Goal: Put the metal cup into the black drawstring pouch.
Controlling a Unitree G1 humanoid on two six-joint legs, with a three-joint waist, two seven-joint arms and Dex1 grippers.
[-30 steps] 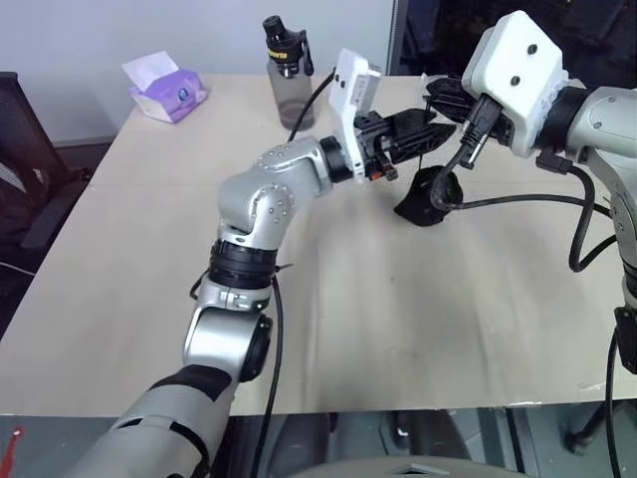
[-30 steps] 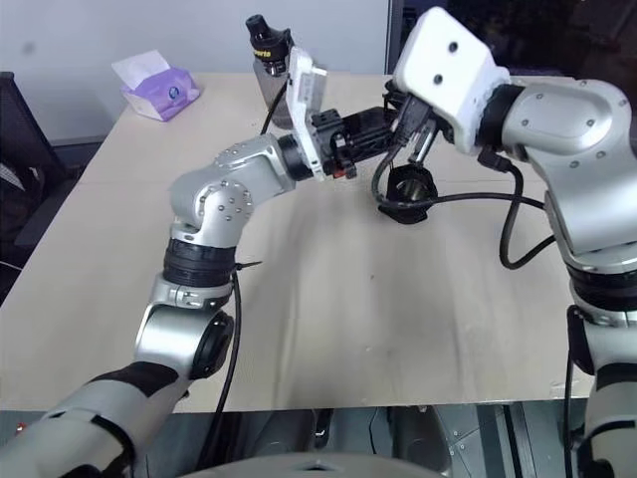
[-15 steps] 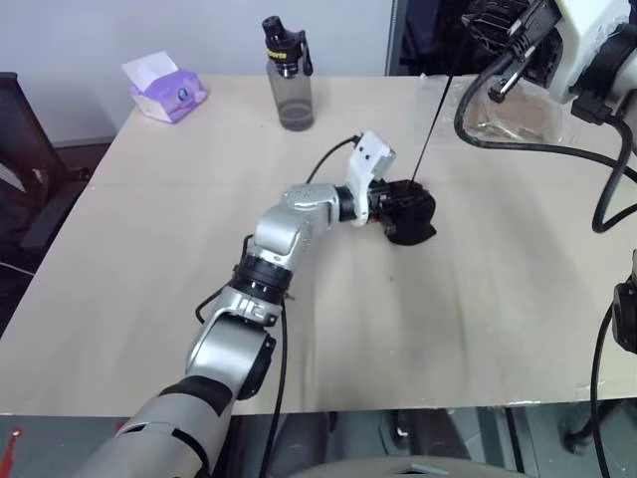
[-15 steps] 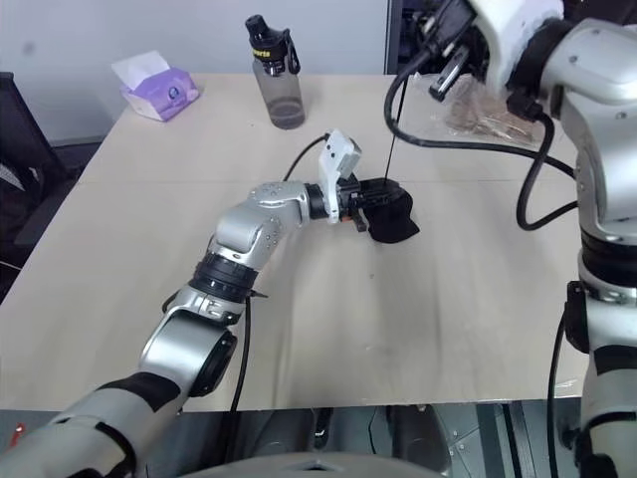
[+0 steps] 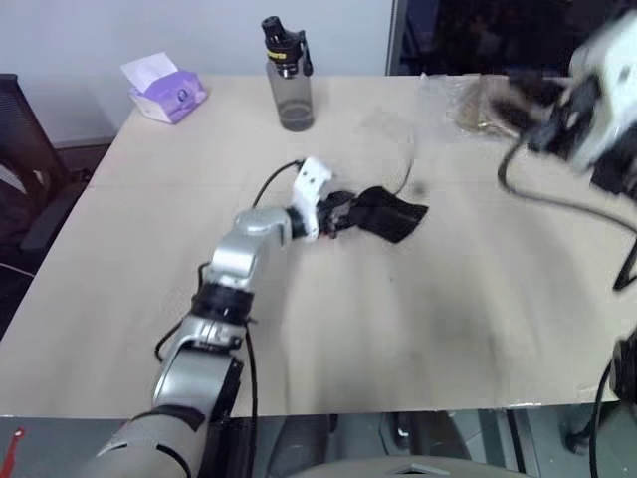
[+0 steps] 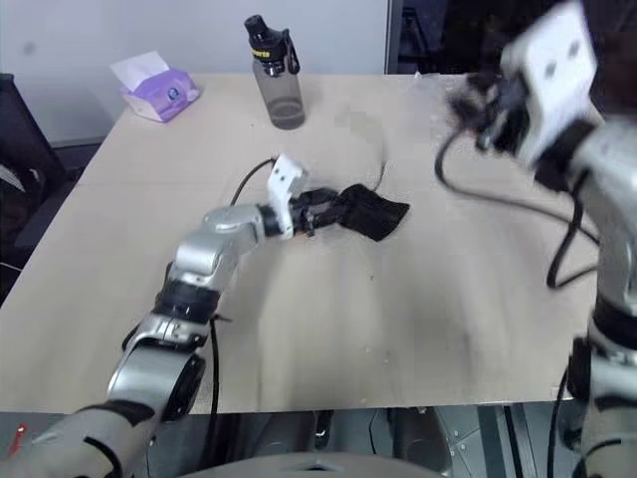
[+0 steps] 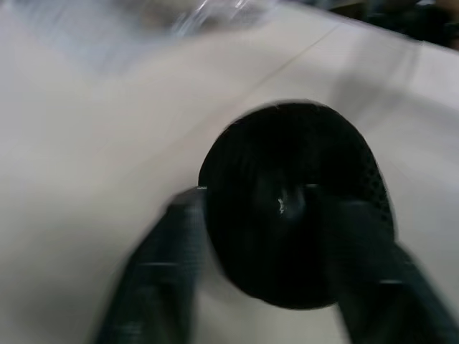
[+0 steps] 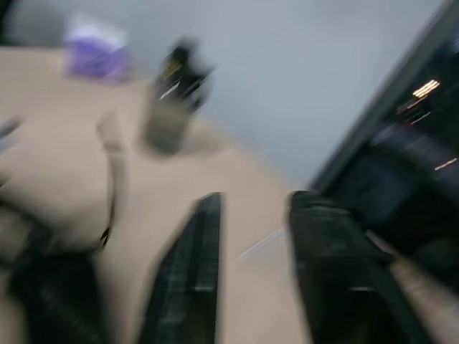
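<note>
Pouch: the black drawstring pouch [image 5: 391, 214] is seen lying on its side near the middle of the counter [image 5: 418, 319], its rounded end turned toward the left claw [image 5: 343, 211].
Cord: a thin black cord [image 5: 406, 174] is seen trailing from the pouch toward the far side of the counter.
Metal cup: it cannot be made out on the counter; whether it sits inside the pouch cannot be told.
Left claw: held low over the counter at the pouch's end. In the left wrist view one finger [image 7: 161, 269] is shown on each side of the pouch's rounded black end [image 7: 294, 201], spread wide; whether the fabric is pressed cannot be told.
Right claw: raised above the counter's far right part, blurred in the head views. In the right wrist view its fingers [image 8: 190, 276] are shown parted with a gap between them and nothing held.
Bottle: a grey bottle [image 5: 289, 75] with a black cap is stood upright at the far edge.
Tissue pack: a purple pack [image 5: 164, 90] is placed at the far left corner.
Clear bag: a plastic bag [image 5: 478, 105] with brown contents is laid at the far right.
</note>
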